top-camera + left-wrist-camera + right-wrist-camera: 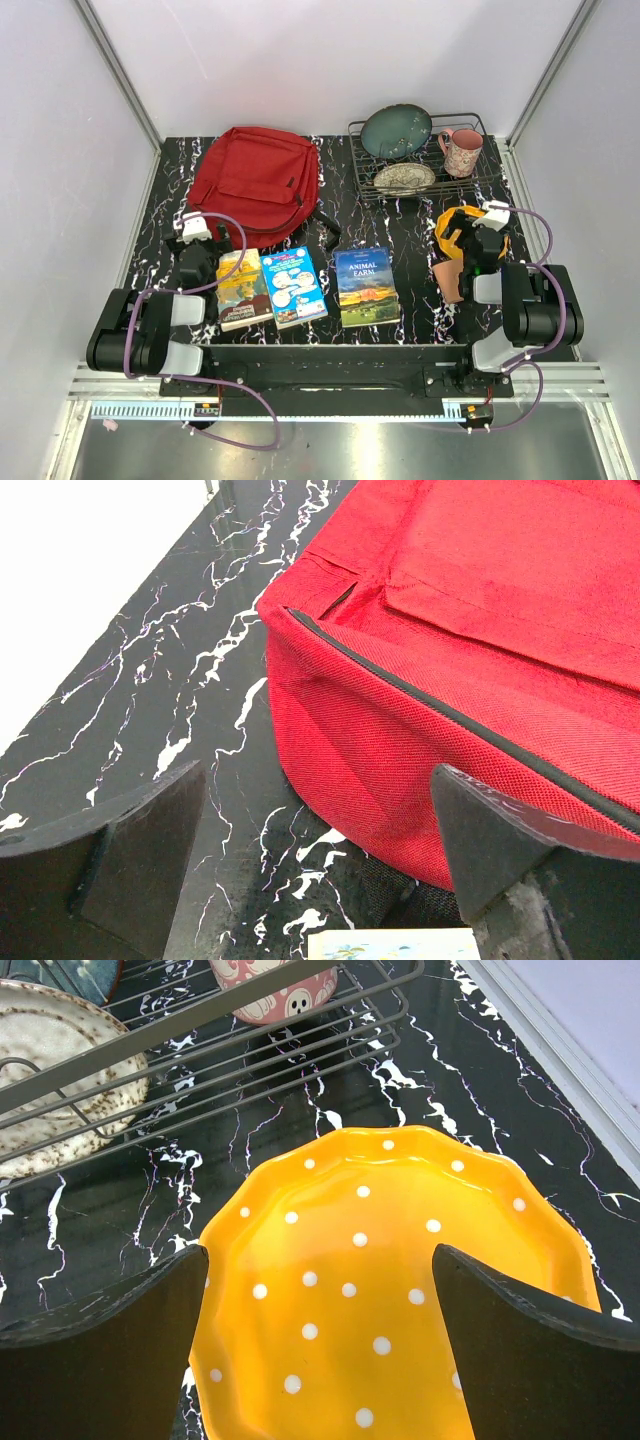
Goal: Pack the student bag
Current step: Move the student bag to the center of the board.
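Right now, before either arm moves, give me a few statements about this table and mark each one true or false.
1. Three books lie in a row on the table, outside the student bag. True.
2. The pink mug stands on the table beside the books. False: it sits in the wire rack at the far right.
3. The left end effector is shut on the student bag. False: it is open at the bag's near corner and holds nothing.
4. The right end effector is open over the yellow dotted plate. True.
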`<action>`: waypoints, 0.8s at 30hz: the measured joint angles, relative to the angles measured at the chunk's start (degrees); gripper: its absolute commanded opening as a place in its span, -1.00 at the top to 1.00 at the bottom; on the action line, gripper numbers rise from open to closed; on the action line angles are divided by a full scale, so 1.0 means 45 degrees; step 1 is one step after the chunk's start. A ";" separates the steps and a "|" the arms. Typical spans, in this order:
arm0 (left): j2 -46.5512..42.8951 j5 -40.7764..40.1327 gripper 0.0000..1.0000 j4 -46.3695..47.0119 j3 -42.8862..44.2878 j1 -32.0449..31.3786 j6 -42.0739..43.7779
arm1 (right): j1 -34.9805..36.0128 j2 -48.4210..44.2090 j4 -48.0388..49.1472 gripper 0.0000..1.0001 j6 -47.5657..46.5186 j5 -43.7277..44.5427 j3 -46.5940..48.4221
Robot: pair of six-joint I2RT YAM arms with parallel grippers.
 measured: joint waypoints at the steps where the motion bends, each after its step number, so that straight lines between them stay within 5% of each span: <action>1: 0.0000 0.0000 -0.98 0.0000 0.0000 0.0000 0.0000 | 0.0000 0.0000 0.0000 -0.99 0.0000 0.0000 0.0000; 7: -0.0476 0.0121 -0.98 -0.0311 -0.0010 -0.0151 0.0185 | 0.0000 -0.0767 -0.1559 -0.99 0.0131 0.0393 0.0189; 14: -0.4770 0.0447 -0.98 -0.9602 0.4566 -0.0296 -0.2414 | 0.0005 -0.6902 -0.7252 -0.99 0.1710 -0.0112 0.1953; 19: -0.8024 0.2880 -0.98 -1.2541 0.4707 -0.0291 -0.4279 | 0.0010 -1.0817 -1.0695 -0.99 0.4046 -0.2273 0.2370; 24: -1.0734 0.4605 -0.98 -1.4309 0.4299 -0.0306 -0.5843 | 0.0010 -1.0948 -1.3755 -1.00 0.5712 -0.4167 0.2458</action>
